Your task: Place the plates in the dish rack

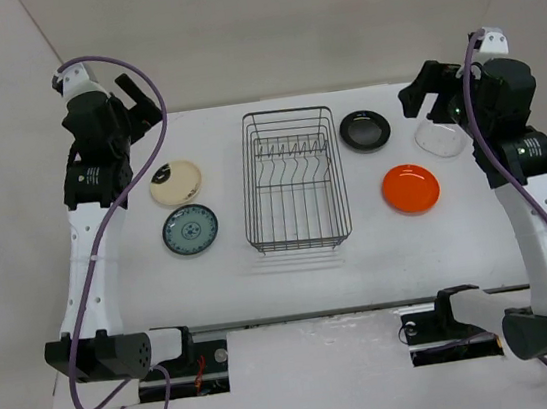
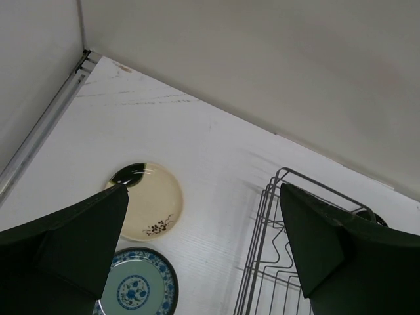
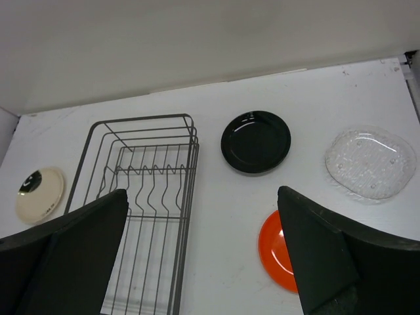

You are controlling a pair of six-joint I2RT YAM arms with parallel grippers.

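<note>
flanking the dish rack (image 1: 292,150), scattered plates (image 1: 411,188)

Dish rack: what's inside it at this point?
Nothing: only its own prongs and the white table show through the dish rack wire. All five plates lie outside it. The wrist views cut off its near end; the top view shows it whole.

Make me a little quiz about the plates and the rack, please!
1. True or false: one plate already stands in the dish rack.
2. Which plate lies on the left arm's side of the rack? A orange plate, B cream plate, C black plate.
3. How many plates lie on the table altogether?
Key: 1 false; 2 B; 3 five.
</note>
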